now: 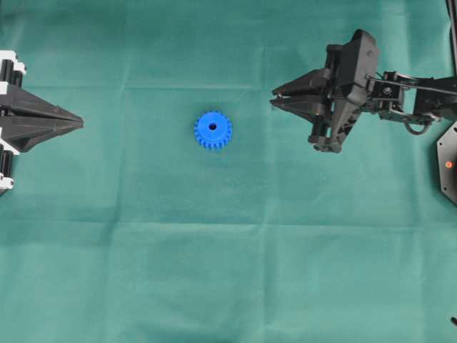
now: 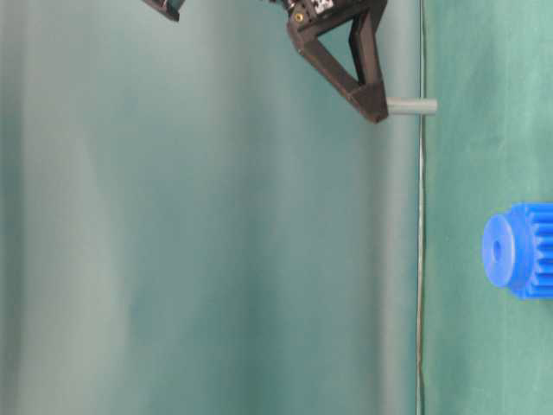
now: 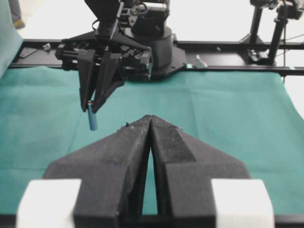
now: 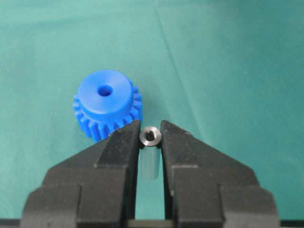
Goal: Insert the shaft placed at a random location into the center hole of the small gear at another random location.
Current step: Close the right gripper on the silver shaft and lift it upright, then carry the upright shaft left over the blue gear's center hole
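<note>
The right hand (image 4: pixel 151 137) is pinching the shaft (image 4: pixel 151 136) between its two fingertips, the pin gripped near one end so most of its length sticks out past the tips. From the left wrist view the shaft (image 3: pixel 91 117) hangs straight down below the hand, which suits a drop into a hole that faces upward. The hand is raised off the green counter (image 1: pixel 228 271), with the pin clear of the cloth in the table-level view.

The small gear (image 1: pixel 213 130) lies flat near the middle of the counter, hub up, its center hole (image 1: pixel 212 126) open to the ceiling. The right hand (image 1: pixel 280 98) sits well to the right of it in the overhead view, so the pin is not yet over the hole; I judge the carry across to be the step in hand.

The left hand (image 1: pixel 77 124) rests at the left edge, its fingers pressed together and holding nothing, out of the way.
</note>
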Motion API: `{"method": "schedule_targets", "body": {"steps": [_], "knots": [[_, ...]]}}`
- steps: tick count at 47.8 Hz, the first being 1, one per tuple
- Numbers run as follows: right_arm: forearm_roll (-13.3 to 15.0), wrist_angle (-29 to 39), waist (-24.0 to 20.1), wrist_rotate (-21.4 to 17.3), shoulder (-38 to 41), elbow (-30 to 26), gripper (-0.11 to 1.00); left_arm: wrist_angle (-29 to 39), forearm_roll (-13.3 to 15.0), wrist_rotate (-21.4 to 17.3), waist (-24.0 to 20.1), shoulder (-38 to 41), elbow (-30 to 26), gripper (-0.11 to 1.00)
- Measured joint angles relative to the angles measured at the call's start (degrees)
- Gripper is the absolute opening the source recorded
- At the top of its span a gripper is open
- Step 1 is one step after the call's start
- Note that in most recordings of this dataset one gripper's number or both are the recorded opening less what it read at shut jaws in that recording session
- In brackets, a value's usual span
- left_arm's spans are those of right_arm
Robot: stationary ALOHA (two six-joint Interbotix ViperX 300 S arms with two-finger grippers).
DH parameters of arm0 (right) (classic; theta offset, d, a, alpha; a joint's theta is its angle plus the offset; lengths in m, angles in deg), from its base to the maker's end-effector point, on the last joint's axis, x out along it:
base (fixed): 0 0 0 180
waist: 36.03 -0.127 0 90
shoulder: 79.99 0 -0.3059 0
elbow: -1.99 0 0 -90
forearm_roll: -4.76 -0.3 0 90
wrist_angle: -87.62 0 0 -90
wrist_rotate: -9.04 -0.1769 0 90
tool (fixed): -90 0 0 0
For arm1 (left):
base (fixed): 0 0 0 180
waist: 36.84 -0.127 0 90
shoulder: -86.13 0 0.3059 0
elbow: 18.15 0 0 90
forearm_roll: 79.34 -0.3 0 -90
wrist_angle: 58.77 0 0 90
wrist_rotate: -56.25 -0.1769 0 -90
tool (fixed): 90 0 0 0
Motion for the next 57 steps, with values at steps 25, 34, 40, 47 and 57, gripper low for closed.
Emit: {"method": "schedule_targets", "body": {"steps": [25, 34, 40, 47, 57], "knots": [[0.00, 1.67, -4.04, 0.00, 10.37, -12.04, 0.14, 0.00, 0.00, 0.00, 0.00, 0.00, 0.00, 0.00], [0.00, 2.64, -4.75, 0.00, 13.71, -16.17, 0.14, 0.00, 0.09, 0.00, 0.00, 0.00, 0.00, 0.00], [0.00, 2.81, -4.83, 0.00, 14.85, -17.75, 0.14, 0.00, 0.09, 0.09, 0.00, 0.00, 0.00, 0.00], [0.00, 2.90, -4.75, 0.00, 15.38, -18.46, 0.14, 0.00, 0.00, 0.09, 0.00, 0.09, 0.00, 0.00], [0.00, 2.90, -4.83, 0.00, 15.56, -18.54, 0.14, 0.00, 0.09, 0.09, 0.00, 0.09, 0.00, 0.00]]}}
